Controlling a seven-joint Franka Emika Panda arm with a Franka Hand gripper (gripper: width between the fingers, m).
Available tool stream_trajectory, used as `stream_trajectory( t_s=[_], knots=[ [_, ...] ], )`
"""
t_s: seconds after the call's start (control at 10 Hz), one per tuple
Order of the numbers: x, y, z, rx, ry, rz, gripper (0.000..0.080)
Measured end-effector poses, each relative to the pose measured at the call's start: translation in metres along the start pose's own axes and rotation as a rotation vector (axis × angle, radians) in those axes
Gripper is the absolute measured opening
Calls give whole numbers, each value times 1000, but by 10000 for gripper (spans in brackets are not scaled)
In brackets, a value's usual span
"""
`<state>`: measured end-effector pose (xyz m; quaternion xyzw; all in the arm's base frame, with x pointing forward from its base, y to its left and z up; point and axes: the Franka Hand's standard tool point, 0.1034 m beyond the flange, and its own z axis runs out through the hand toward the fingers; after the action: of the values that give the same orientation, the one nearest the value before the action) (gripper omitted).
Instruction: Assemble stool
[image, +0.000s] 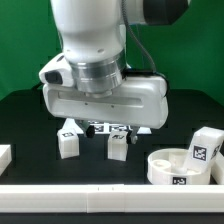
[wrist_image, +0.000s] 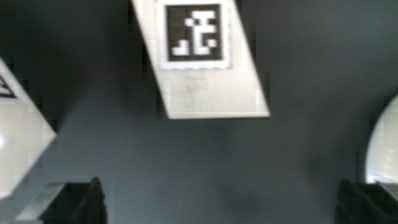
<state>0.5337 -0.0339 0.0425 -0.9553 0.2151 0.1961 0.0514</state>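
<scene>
The round white seat (image: 176, 168) lies at the exterior view's lower right, with one tagged leg block (image: 205, 150) leaning at its far side. Two more tagged leg blocks (image: 68, 140) (image: 118, 146) stand under the arm's hand. My gripper (image: 108, 128) is low over the black table between them, with both fingertips in sight below the hand. In the wrist view a leg block (wrist_image: 199, 55) with its tag up lies ahead of my gripper (wrist_image: 222, 205). The dark fingertips (wrist_image: 75, 203) stand wide apart with only bare table between them.
A plain white block (image: 4, 157) sits at the exterior view's left edge. A white rail (image: 100, 200) runs along the front of the table. White shapes (wrist_image: 15, 150) (wrist_image: 382, 140) show at both sides of the wrist view; I cannot tell what they are.
</scene>
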Motion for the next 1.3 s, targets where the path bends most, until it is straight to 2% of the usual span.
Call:
stream_trajectory(
  t_s=[0.3,0.5,0.6,0.8,1.1,1.3],
  knots=[
    [-5,2,8,-14,-175,6,649],
    [-7,-3,11,-20,-251,-40,649],
    [-7,0,13,-23,-286,-33,649],
    [-4,1,14,-21,-282,-36,649],
    [-2,1,18,19,-275,-153,649],
    [-3,2,19,14,-283,-138,649]
  ],
)
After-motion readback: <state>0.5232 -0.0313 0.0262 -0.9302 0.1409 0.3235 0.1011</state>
